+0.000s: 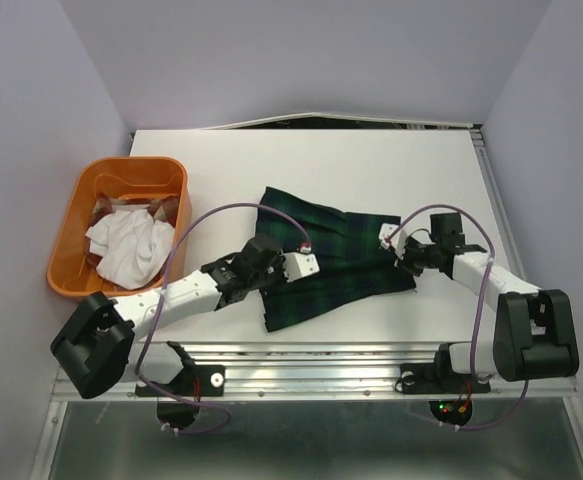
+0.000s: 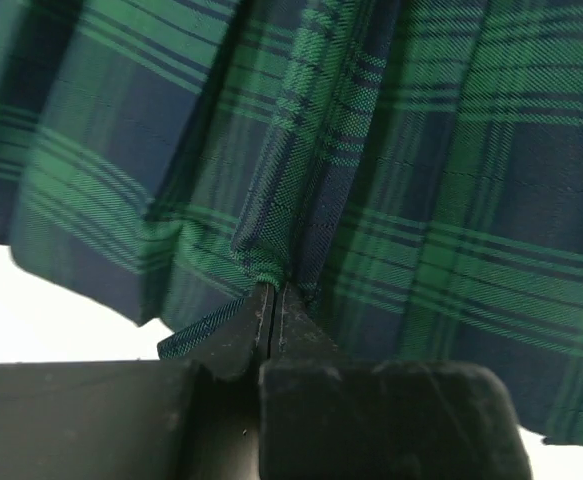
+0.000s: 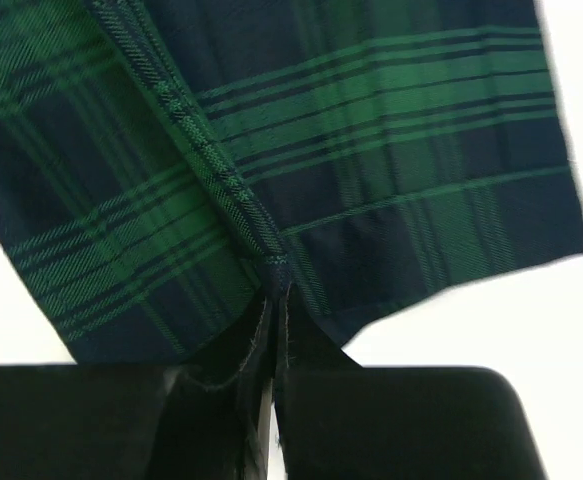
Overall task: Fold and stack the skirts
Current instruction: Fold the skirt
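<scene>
The dark green-navy plaid skirt [image 1: 331,250] lies spread on the white table between my two arms. My left gripper [image 1: 254,262] is shut on its left edge; in the left wrist view the fingertips pinch a fold of the plaid cloth [image 2: 271,285]. My right gripper [image 1: 411,255] is shut on its right edge; the right wrist view shows a fold of the cloth pinched between the fingertips. The white skirt [image 1: 131,245] lies crumpled in the orange basket [image 1: 81,210]. A bit of the red-and-tan plaid skirt [image 1: 161,209] peeks out behind the white one.
The orange basket stands at the table's left edge. The table's far edge [image 1: 301,130] meets the back wall. A metal rail [image 1: 311,352] runs along the near edge by the arm bases.
</scene>
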